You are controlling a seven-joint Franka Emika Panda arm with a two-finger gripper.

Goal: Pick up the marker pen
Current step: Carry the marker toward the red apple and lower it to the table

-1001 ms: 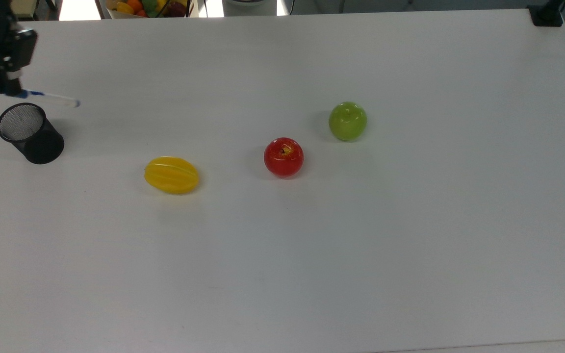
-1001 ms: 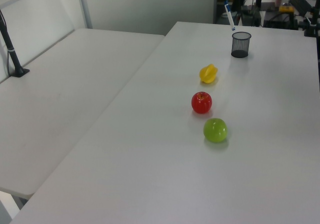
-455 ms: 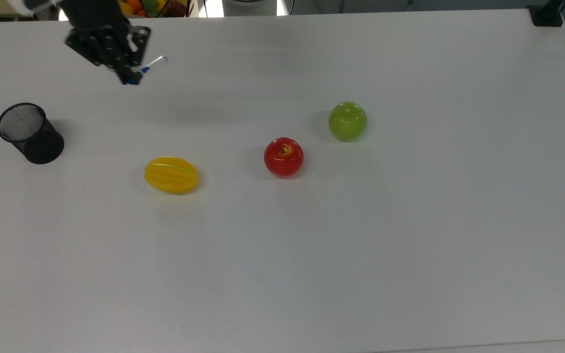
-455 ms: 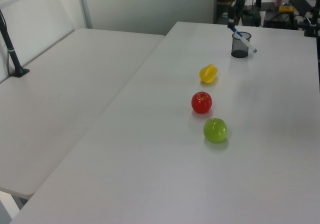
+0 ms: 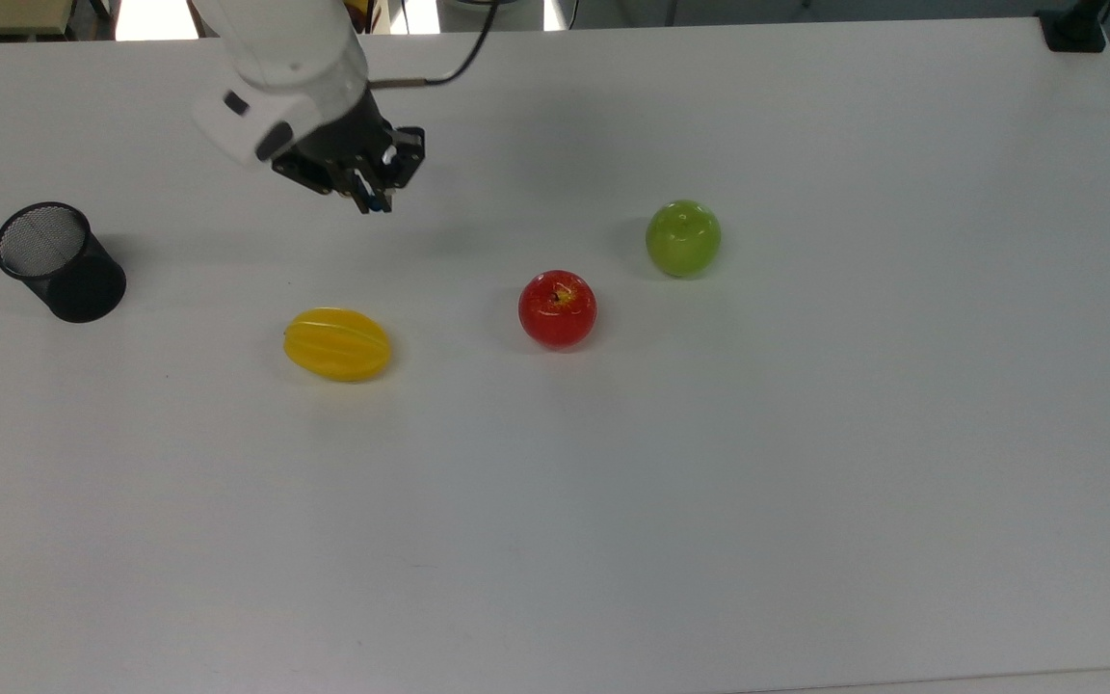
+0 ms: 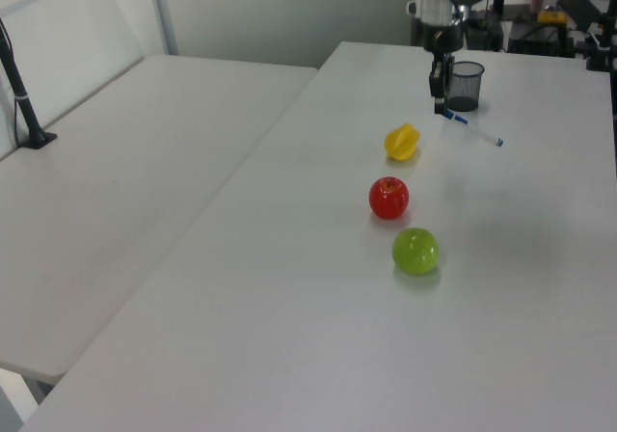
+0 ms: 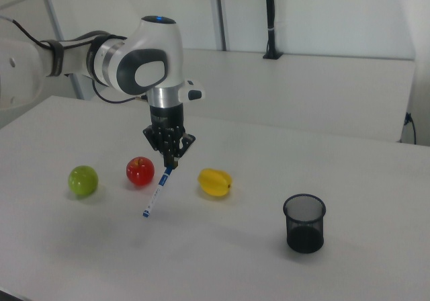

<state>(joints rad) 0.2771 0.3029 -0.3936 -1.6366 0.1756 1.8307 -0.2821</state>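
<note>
The marker pen, white-barrelled with a blue cap, hangs tilted in the air above the table. My gripper is shut on its capped upper end, and the small blue tip points down towards the table. In the left view the marker pen slants away from the gripper towards the left view's right. In the top view the gripper hovers behind the yellow fruit and covers most of the pen.
A black mesh cup stands at the top view's left. A yellow starfruit, a red apple and a green apple lie in a row across the white table. The white arm reaches in from the far edge.
The gripper has carried the marker pen from above the mesh cup towards the top view's right, to behind the starfruit. The pen has swung to slant more flatly towards the left view's right.
</note>
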